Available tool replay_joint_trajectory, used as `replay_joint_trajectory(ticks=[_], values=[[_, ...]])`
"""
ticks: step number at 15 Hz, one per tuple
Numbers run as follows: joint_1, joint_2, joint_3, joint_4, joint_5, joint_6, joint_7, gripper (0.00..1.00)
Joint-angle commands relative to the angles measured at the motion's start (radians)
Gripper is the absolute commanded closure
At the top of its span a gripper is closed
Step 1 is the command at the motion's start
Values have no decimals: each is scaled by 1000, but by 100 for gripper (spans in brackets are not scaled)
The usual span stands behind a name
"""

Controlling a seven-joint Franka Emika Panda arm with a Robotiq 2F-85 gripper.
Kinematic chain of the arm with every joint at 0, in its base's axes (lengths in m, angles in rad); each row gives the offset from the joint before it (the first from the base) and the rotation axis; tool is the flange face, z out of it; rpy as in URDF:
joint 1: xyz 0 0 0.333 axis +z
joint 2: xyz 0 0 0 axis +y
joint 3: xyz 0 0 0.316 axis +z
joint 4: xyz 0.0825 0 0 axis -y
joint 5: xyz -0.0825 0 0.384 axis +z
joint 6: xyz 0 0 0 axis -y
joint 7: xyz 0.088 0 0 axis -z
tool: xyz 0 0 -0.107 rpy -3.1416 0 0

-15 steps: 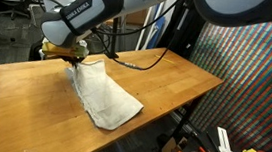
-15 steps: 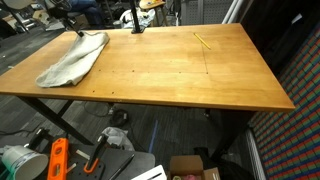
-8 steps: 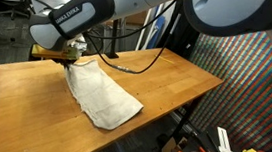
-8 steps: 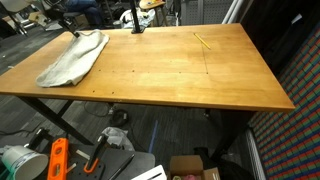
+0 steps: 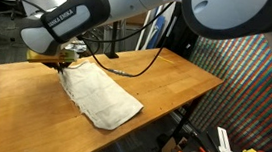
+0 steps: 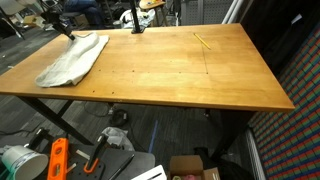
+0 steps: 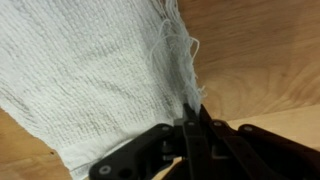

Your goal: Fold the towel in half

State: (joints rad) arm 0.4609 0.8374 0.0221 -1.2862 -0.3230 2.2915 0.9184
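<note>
Gripper [image 7: 190, 118] shifted sideways, jaws pinched shut on towel [image 7: 90, 70] edge.

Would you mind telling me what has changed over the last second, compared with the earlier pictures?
The gripper, shut on the edge of the towel, has carried that edge leftward in an exterior view and slightly lower, so the raised end lies flatter. Nothing was grasped or released. Its other end and the table stayed put.

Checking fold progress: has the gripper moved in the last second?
Yes: in an exterior view the gripper, shut on the towel corner, has slid frame-left along the table.
</note>
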Motion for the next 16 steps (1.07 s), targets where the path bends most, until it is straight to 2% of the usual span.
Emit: replay_joint_trajectory(ticks=[1,9,10,12,13,14,16], values=[[-18,-19,37,-18,11,36,-69,99],[-68,-11,129,3,89,65,-103,99],[-43,-6,92,17,137,62,-120,99],[-42,2,79,28,164,66,-119,98],[-40,6,71,36,174,61,-117,92],[-41,8,66,41,187,59,-110,68],[-35,12,37,47,189,85,-84,65]])
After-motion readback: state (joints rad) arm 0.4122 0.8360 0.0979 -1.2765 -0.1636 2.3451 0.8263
